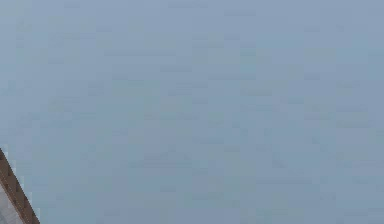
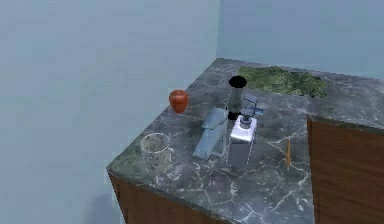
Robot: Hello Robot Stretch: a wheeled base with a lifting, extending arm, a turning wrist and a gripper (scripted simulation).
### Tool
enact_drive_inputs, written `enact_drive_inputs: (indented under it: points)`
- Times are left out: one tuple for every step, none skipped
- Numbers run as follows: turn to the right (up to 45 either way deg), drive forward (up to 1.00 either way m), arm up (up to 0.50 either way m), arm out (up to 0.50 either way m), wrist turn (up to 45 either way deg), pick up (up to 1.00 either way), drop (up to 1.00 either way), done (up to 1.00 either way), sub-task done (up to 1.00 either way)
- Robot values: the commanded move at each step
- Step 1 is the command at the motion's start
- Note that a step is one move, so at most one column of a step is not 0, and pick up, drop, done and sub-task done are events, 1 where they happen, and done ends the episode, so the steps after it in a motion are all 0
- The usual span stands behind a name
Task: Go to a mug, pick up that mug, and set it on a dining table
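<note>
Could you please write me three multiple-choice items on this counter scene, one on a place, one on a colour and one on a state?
1. Where does the clear cup stand?
A. on the floor
B. near the marble counter's near left corner in the arm side view
C. on a shelf

2. What colour is the round fruit at the counter's left edge?
A. red
B. yellow
C. blue

3. How is the clear cup placed?
A. lying on its side
B. hanging in the air
C. upright on the counter

Answers: 1 B, the cup sits just inside that corner; 2 A, the fruit is plainly red; 3 C, its rim faces up and its base rests on the marble.
</note>
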Motion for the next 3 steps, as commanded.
enact_drive_inputs:
  points:
    - [0.0,0.00,0.50,0.00,0.0,0.00,0.00,0.00,0.00]
    - [0.0,0.00,0.38,0.00,0.0,0.00,0.00,0.00,0.00]
    - [0.0,0.00,0.00,0.12,0.0,0.00,0.00,0.00,0.00]
